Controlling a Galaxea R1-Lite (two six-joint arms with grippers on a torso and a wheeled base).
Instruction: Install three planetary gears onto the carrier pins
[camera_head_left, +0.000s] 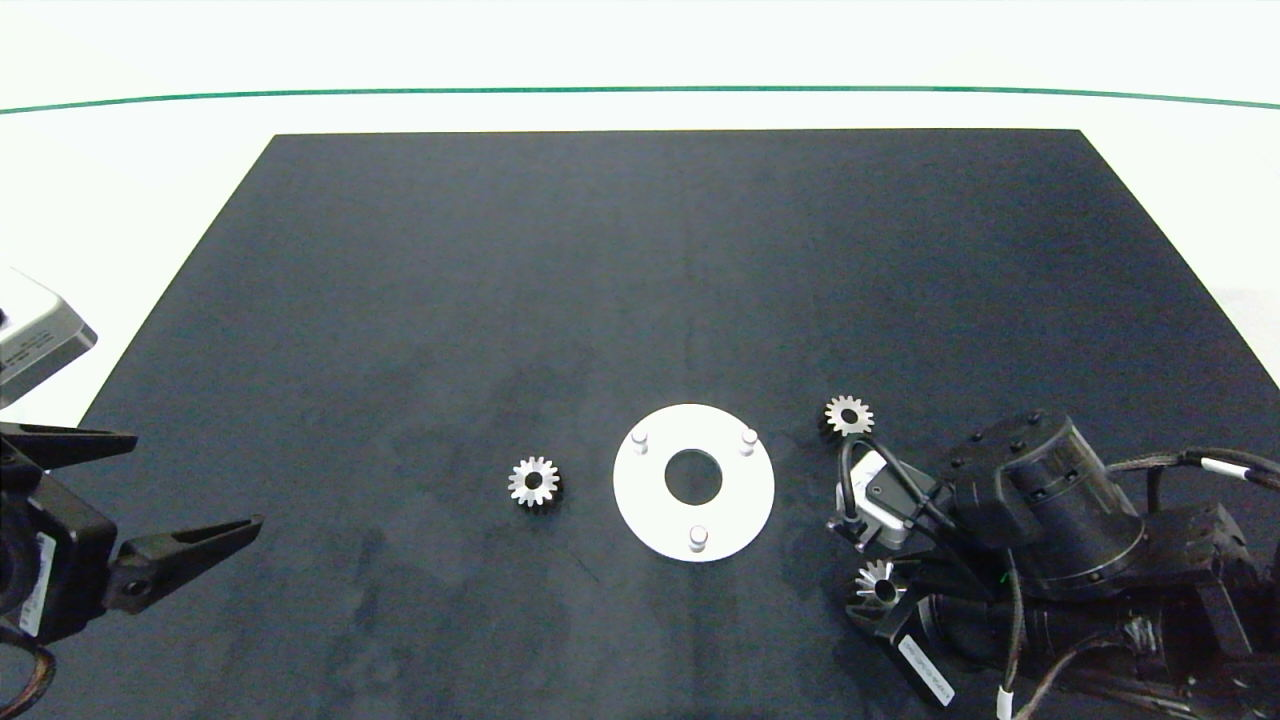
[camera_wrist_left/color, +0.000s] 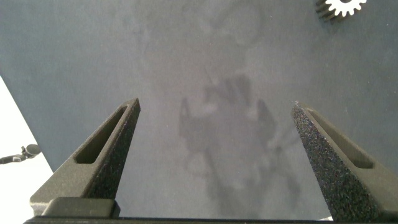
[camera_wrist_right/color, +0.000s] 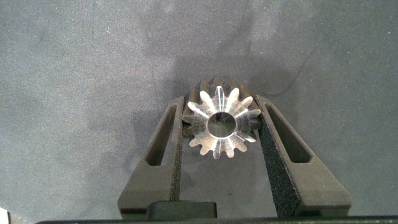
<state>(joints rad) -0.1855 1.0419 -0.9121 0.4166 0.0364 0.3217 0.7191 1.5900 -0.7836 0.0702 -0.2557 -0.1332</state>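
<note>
The white round carrier disc (camera_head_left: 740, 500) lies on the dark mat, and its three carrier pins (camera_head_left: 640, 440) (camera_head_left: 748, 440) (camera_head_left: 698, 538) stand bare. One silver planetary gear (camera_head_left: 534, 483) lies left of the disc and shows again as the gear (camera_wrist_left/color: 339, 7) in the left wrist view. A second gear (camera_head_left: 848, 415) lies to the disc's right. My right gripper (camera_head_left: 872, 590) (camera_wrist_right/color: 222, 102) is shut on the third gear (camera_head_left: 880, 582) (camera_wrist_right/color: 221, 121), low over the mat at the disc's front right. My left gripper (camera_head_left: 198, 480) (camera_wrist_left/color: 216, 106) hangs open at the mat's left edge, holding nothing.
The dark mat (camera_head_left: 660, 260) covers most of the white table. The left arm's wrist camera shows at the left edge. The right arm's body and cables (camera_head_left: 1050, 520) fill the front right corner, close to the gear on the disc's right.
</note>
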